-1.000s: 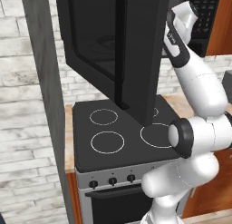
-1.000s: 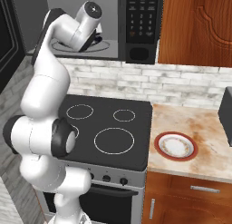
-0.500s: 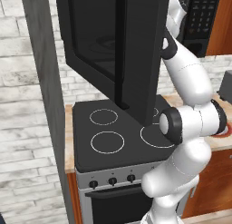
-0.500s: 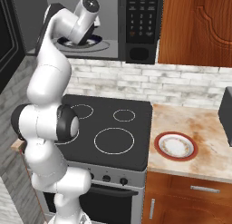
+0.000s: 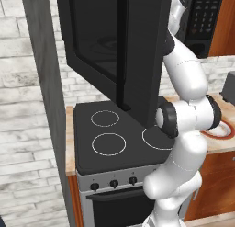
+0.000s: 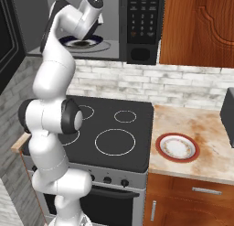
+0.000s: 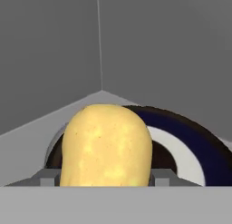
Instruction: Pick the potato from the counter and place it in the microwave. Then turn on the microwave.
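Observation:
In the hand view the yellowish-tan potato (image 7: pixel 106 146) sits between my fingertips (image 7: pixel 162 178), with my gripper (image 7: pixel 106 178) shut on it. It hangs just above the dark-rimmed plate on the turntable (image 7: pixel 190 150) inside the grey cavity of the microwave (image 6: pixel 137 28). In the right base view my gripper (image 6: pixel 87 32) reaches into the open cavity over the turntable (image 6: pixel 84 43). The microwave's door (image 5: pixel 114 51) stands swung wide open and hides my hand in the left base view. Its keypad (image 6: pixel 139 14) is to the right of the cavity.
The black stovetop (image 6: pixel 114 129) lies under the microwave. A white plate with a red rim (image 6: pixel 177 147) rests on the tan counter (image 6: pixel 208 129) to its right. A dark appliance (image 6: pixel 228 113) stands at the far right edge. A grey wall panel (image 5: pixel 46 106) is on the left.
The arm's elbow has swung and risen, and the hand has pushed a little deeper into the microwave cavity with the potato still held.

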